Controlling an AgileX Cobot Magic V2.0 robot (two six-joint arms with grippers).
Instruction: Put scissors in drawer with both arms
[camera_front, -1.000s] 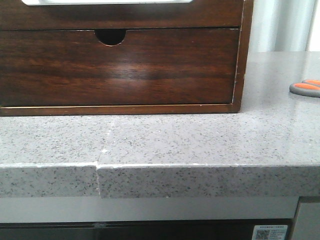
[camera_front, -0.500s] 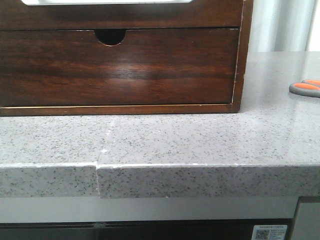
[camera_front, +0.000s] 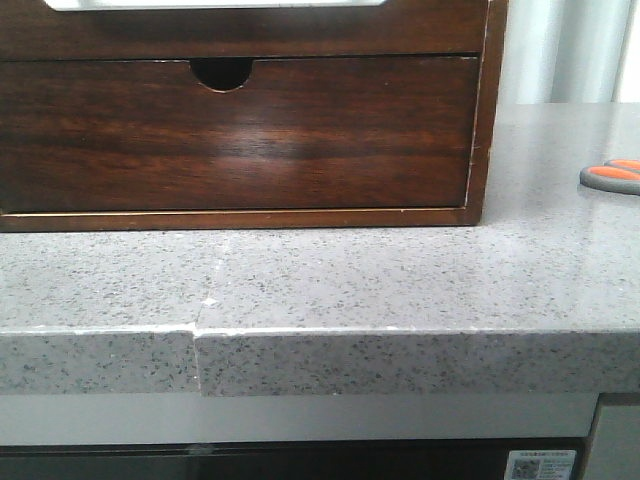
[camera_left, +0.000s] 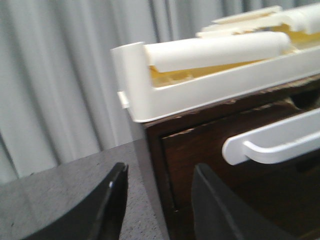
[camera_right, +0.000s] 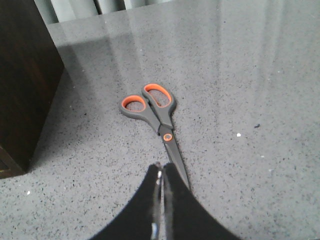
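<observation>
Surface: grey speckled stone counter (camera_front: 400, 290), with pale curtains (camera_left: 60, 75) behind it
Cabinet: dark wooden cabinet (camera_front: 480, 120) stands on the counter; a white tray (camera_left: 200, 90) lies on its top
Notched front: the tall drawer front with a half-round notch (camera_front: 222, 72) is closed
Drawer: the shallow drawer (camera_left: 200, 150) under the tray has a white handle (camera_left: 270, 145); I cannot tell if it is pulled out
Scissors: scissors (camera_right: 155, 112) lie flat on the counter, to the right of the cabinet and apart from it, blades closed
Left gripper: left gripper (camera_left: 157, 205) has its fingers spread apart, holding nothing, near the cabinet corner
Right gripper: right gripper (camera_right: 161, 175) is clenched, fingers pressed together, empty, over the blade tips
</observation>
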